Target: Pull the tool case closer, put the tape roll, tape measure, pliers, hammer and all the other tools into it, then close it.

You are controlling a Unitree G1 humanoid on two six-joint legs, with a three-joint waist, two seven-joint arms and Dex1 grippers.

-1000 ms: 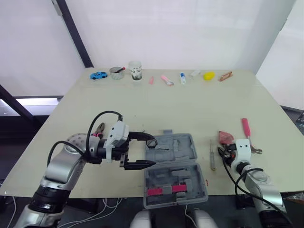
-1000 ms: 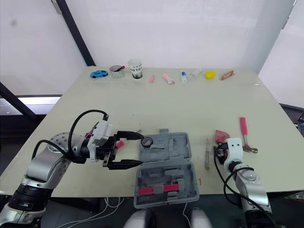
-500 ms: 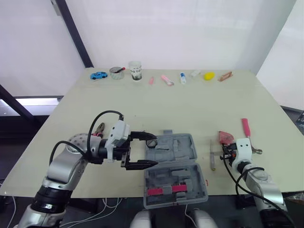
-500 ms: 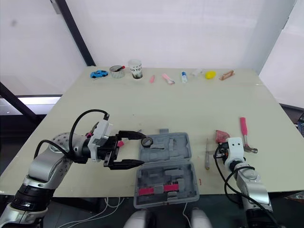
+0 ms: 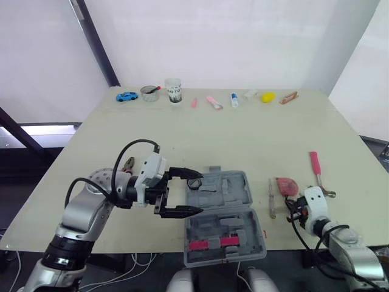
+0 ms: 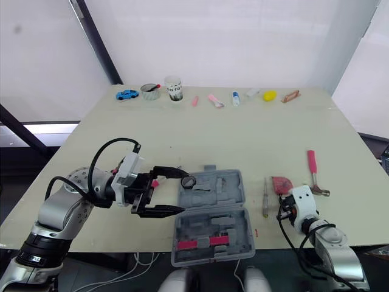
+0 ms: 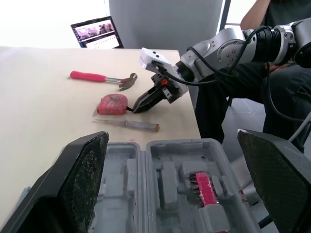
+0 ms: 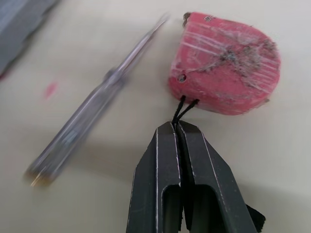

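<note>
Just ahead of the right gripper [image 8: 176, 127], the tape measure [image 8: 223, 63] is lying flat on the counter [image 5: 243, 140]. This gripper is pinching the measure's thin black cord [image 8: 183, 108] with its fingers pressed fully together, and it has hold of nothing else.

The open case [image 5: 222, 213] is lying to this gripper's left. That makes the right arm much the nearer one for carrying the measure over.

A screwdriver [image 5: 271, 198] is lying between the measure and the case. Its long axis is running roughly alongside the case's right edge, so a drag by the cord looks likely to catch it and a lift over it seems safer.

The hammer [image 5: 316, 165] is lying beyond the measure and a little to this gripper's right, handle pointing away from the robot and clear of that path.

The left gripper [image 5: 193, 194] is hovering wide open at the case's left edge, holding nothing, with its fingers spread toward the lid half. The pliers [image 5: 127, 165] are lying behind the left arm, apart from the case.

A cup [image 5: 173, 90] and other small bits are sitting along the far edge, well apart from both grippers and in nobody's way.
</note>
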